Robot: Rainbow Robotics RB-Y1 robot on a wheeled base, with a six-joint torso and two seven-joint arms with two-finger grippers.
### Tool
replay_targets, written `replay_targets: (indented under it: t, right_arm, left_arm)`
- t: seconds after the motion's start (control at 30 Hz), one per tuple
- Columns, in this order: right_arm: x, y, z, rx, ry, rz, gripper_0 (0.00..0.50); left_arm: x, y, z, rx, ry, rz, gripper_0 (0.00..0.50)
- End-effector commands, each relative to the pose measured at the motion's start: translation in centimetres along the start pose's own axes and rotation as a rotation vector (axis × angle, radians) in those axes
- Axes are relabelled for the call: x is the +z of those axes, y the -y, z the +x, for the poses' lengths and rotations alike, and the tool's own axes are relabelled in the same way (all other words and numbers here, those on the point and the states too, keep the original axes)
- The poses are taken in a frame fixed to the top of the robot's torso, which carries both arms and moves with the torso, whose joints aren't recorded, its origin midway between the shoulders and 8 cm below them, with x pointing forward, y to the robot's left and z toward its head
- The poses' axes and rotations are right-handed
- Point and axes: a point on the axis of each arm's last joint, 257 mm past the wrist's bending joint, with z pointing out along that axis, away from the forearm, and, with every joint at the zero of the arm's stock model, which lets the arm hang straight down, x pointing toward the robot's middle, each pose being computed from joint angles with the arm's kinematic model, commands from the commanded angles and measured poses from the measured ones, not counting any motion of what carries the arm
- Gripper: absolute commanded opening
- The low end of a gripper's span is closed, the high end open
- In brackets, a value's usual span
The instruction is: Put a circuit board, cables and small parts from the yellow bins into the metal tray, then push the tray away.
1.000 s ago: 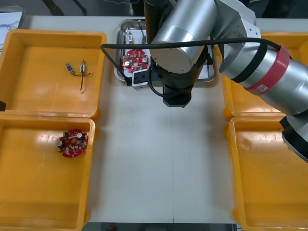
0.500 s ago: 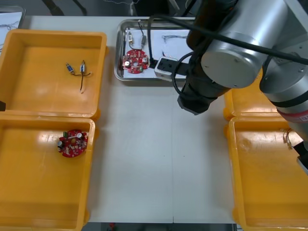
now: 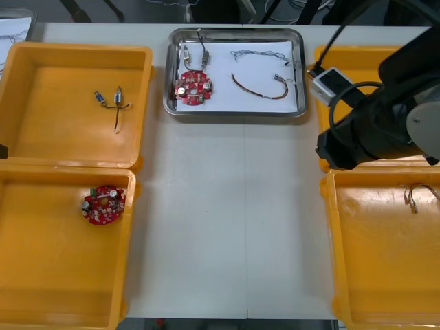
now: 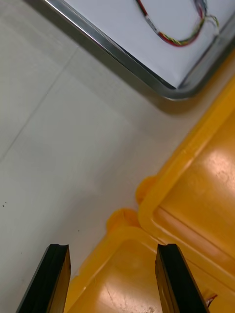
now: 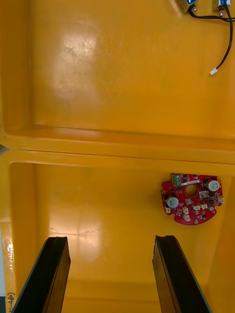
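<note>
Check your right gripper (image 4: pixel 111 249): it stands spread and empty above the rims of the two right-hand yellow plastic bins (image 4: pixel 196 195). The left gripper (image 5: pixel 110 239) is likewise spread and empty over the near left bin (image 5: pixel 98 205), near a round red circuit board (image 5: pixel 192 198). Find the shiny metal tray (image 3: pixel 234 113) at the far middle of the table (image 3: pixel 227 206), holding a second red board (image 3: pixel 193 87) and a red-and-yellow cable (image 3: pixel 258 88).

A light table (image 3: pixel 227 227) spans the scene, a faint seam (image 3: pixel 246 206) running along its middle. At its far left corner sits a spare tray (image 3: pixel 20 20), white inside. Dark floor (image 3: pixel 137 10) lies beyond.
</note>
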Motion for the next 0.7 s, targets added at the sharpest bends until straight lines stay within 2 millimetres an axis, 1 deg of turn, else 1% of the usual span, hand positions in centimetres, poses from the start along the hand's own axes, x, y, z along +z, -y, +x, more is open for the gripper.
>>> replay_targets:
  t: [0.03, 0.07, 0.13, 0.17, 0.23, 0.33, 0.47, 0.53, 0.57, 0.63, 0.7]
  right_arm:
    - [-1.5, 4.1, 3.1, 0.189, 0.006, 0.081, 0.5]
    - [-1.6, 4.4, 3.4, 0.206, 0.004, 0.086, 0.5]
    - [-1.7, 5.6, 4.7, 0.272, -0.008, 0.107, 0.5]
    - [-1.7, 5.9, 5.1, 0.29, -0.011, 0.11, 0.5]
    - [-2.0, 7.1, 6.3, 0.357, -0.019, 0.13, 0.5]
    - [-2.4, 8.6, 7.8, 0.41, -0.027, 0.152, 0.5]
    - [-2.9, 10.2, 9.3, 0.46, -0.032, 0.174, 0.5]
    - [-3.3, 11.4, 10.6, 0.507, -0.039, 0.195, 0.5]
    - [-3.4, 11.7, 10.9, 0.516, -0.04, 0.199, 0.5]
    - [-3.8, 12.7, 12.2, 0.559, -0.051, 0.212, 0.5]
    - [-3.9, 13.2, 13.0, 0.581, -0.057, 0.216, 0.5]
  left_arm:
    - [-0.3, -0.4, 0.4, 0.036, 0.008, -0.012, 0.5]
    - [-0.3, -0.4, 0.4, 0.036, 0.008, -0.012, 0.5]
    - [-0.3, -0.4, 0.4, 0.036, 0.008, -0.012, 0.5]
    - [-0.3, -0.4, 0.4, 0.036, 0.008, -0.012, 0.5]
    - [-0.3, -0.4, 0.4, 0.036, 0.008, -0.012, 0.5]
    - [-0.3, -0.4, 0.4, 0.036, 0.008, -0.012, 0.5]
    - [-0.3, -0.4, 0.4, 0.036, 0.008, -0.012, 0.5]
    - [-0.3, -0.4, 0.4, 0.036, 0.008, -0.012, 0.5]
    - [-0.3, -0.4, 0.4, 0.036, 0.008, -0.012, 0.5]
    - [-0.3, -0.4, 0.4, 0.036, 0.008, -0.012, 0.5]
    - [-0.3, -0.4, 0.4, 0.036, 0.008, -0.012, 0.5]
